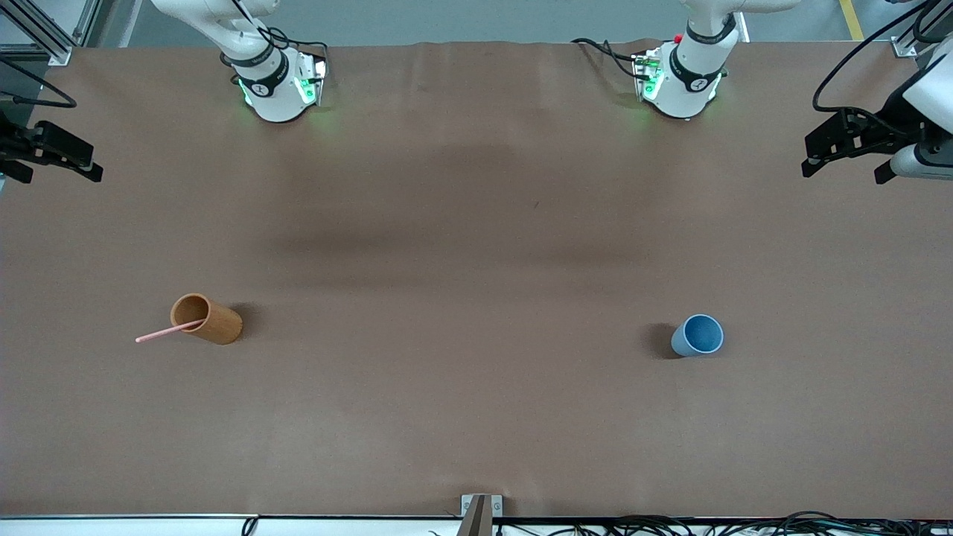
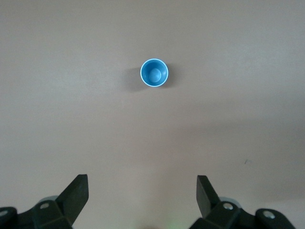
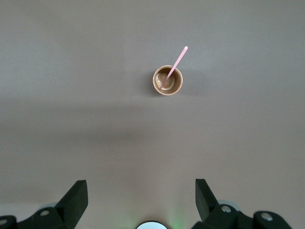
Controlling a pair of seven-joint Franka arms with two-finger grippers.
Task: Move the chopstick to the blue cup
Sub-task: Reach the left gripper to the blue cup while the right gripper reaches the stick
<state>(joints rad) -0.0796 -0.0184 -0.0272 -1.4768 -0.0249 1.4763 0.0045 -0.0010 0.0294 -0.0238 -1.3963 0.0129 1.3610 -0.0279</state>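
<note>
The chopstick (image 1: 170, 330) is standing in the wooden cup (image 1: 208, 318), leaning on its rim w/ the free end sticking out toward the right arm's end of the tabletop. In the right wrist view the stick (image 3: 175, 65) is rising out of the cup (image 3: 167, 80) at a slant. That cup is sitting upright in the half of the tabletop nearer the front camera, toward the right arm's end. The blue cup (image 1: 698, 335) is standing upright & empty at about the same depth, well apart, toward the left arm's end; the left wrist view is looking straight down into it (image 2: 154, 73).

Step in hand, as I judge it: nothing begun yet, both arms waiting high. The right tool (image 3: 141, 200) is hanging over bare tabletop near the right-arm edge, fingers spread wide, holding nothing. The left tool (image 2: 143, 195) is hovering near the left-arm edge, likewise spread & empty.

Next move prob. falls to the left arm: drop to the blue cup, close the fingers on it w/o knocking the cup over. The cups are far apart.

No brand, label or writing is readable on either cup or the tabletop.
</note>
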